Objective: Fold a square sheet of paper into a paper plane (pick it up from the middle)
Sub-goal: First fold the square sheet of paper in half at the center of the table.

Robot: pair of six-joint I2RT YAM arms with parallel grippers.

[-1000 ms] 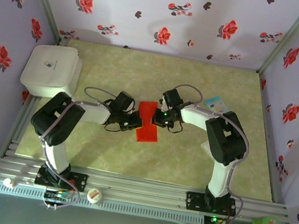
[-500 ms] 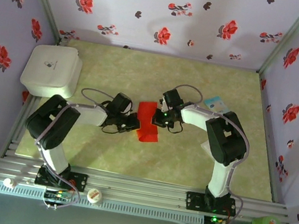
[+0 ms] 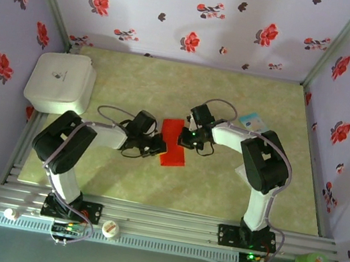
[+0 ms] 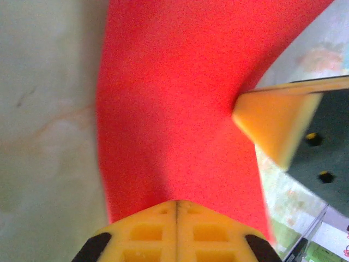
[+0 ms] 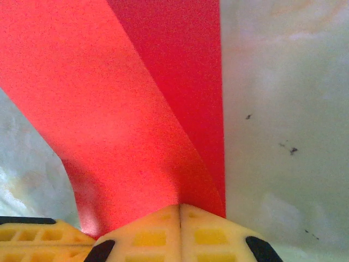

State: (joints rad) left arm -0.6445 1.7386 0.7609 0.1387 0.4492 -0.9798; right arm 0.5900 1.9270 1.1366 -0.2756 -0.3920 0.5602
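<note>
- The square sheet of paper (image 3: pixel 174 146), partly folded, lies mid-tabletop (image 3: pixel 219 186).
- The left gripper (image 3: pixel 160 146) at its 9 o'clock and the right gripper (image 3: pixel 183 139) at 2 o'clock have their jaws clenched on it.
- Judged mid-fold; next, lay the flap over and crease it.

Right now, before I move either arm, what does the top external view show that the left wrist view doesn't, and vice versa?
Top external adds the layout: left gripper and right gripper either side of the thin bright red square sheet of paper, a white rounded box far left, a light-blue-and-white packet beyond the right arm. Left wrist adds detail: yellow fingertips shut on the sheet's edge, the paper bowed, a right-gripper pad at its other side. Both share the red sheet and pale green table.
</note>
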